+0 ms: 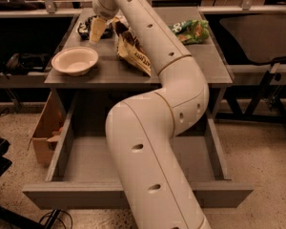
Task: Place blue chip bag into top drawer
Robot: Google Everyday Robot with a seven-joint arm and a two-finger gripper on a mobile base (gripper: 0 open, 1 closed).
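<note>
gripper hangs over blue chip bag at the back of the table. we cannot tell its grip. top drawer stands open.

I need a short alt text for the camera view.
The robot's gripper is at the blue chip bag, back left on the cabinet top, near a cream bowl. Below, the top drawer stands open.
</note>
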